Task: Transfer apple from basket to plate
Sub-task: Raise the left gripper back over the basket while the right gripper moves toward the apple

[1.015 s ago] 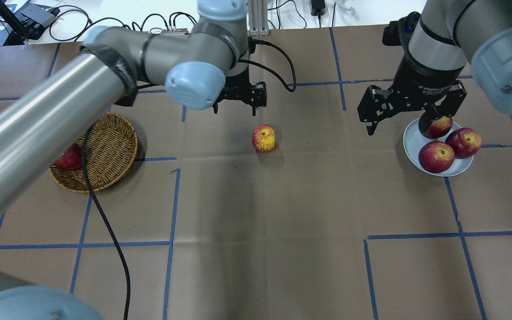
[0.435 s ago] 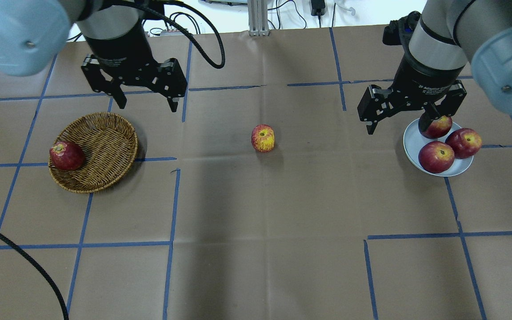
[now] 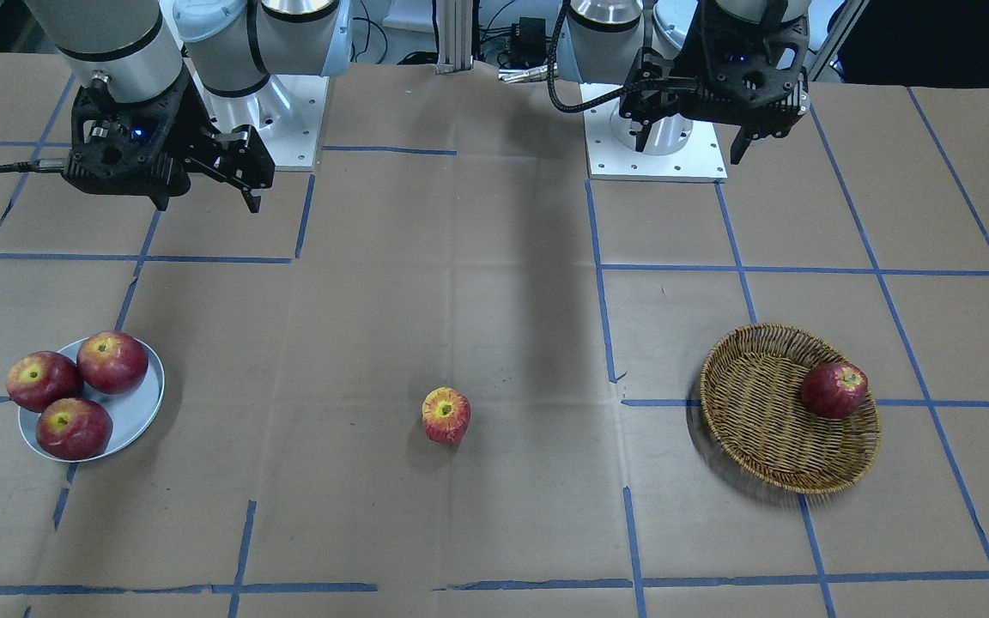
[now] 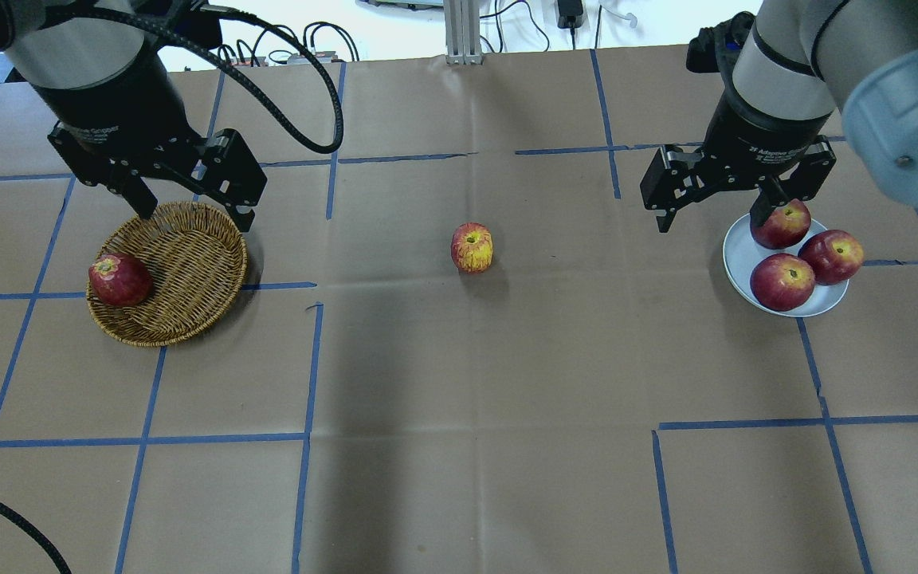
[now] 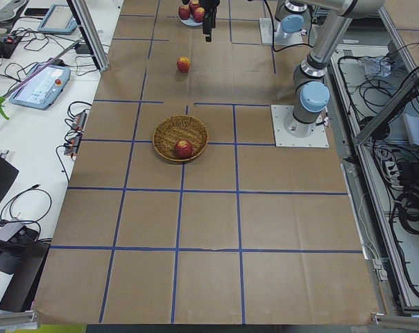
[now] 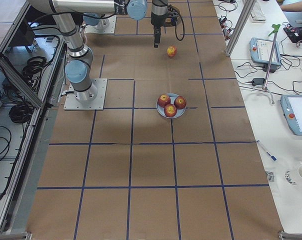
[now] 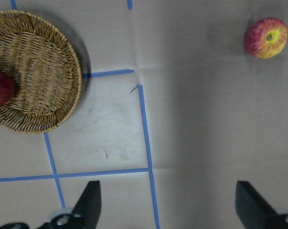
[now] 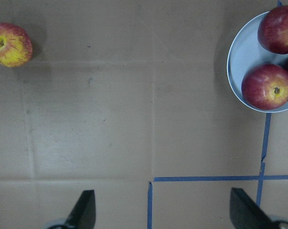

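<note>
Overhead exterior view is showing the apple (image 4: 472,248) sitting stem-up on the bare brown paper of the table (image 4: 459,446), between the basket (image 4: 188,263) and the plate (image 4: 738,255) and well apart from both. I am holding my left gripper (image 4: 194,217) raised on the basket's side, its jaws spread wide and gripping nothing; the apple is lying off to its right, out of its reach. In the left wrist-mounted view my 2 fingers (image 7: 89,202) are framing the bottom edge, with the apple up in the top right corner and the basket at the top left. 1 dark red apple (image 4: 119,279) is resting against the basket's left rim. I am keeping my right gripper (image 4: 710,223) lifted just beside the plate, on the side facing the apple, its jaws likewise apart and empty; the apple is lying well to its left. In the right wrist-mounted view the apple is sitting in the top left corner. 3 red apples (image 4: 782,281) are crowding the plate, touching one another.
</note>
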Tool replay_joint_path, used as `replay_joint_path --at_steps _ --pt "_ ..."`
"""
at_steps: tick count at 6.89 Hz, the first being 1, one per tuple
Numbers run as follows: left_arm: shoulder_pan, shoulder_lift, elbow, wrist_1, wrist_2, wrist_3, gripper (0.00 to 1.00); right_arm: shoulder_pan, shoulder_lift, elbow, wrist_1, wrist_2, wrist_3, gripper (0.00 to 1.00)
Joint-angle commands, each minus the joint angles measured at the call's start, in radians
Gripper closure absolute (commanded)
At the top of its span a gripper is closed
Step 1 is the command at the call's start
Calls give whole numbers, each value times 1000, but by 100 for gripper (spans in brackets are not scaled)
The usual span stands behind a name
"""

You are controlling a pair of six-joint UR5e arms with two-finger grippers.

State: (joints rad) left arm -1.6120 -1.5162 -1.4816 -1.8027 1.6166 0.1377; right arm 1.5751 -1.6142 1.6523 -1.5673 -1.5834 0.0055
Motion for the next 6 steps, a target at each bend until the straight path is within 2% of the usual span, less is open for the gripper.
replay_joint_path --at_steps 1,3,6 --pt "7 11 -45 14 -4 4 1 11 20 -11 -25 8 14 0" --pt "17 16 -46 11 3 11 1 70 55 -23 -75 11 103 0" --pt "55 71 -51 11 -4 11 1 247 193 -28 -256 11 327 0"
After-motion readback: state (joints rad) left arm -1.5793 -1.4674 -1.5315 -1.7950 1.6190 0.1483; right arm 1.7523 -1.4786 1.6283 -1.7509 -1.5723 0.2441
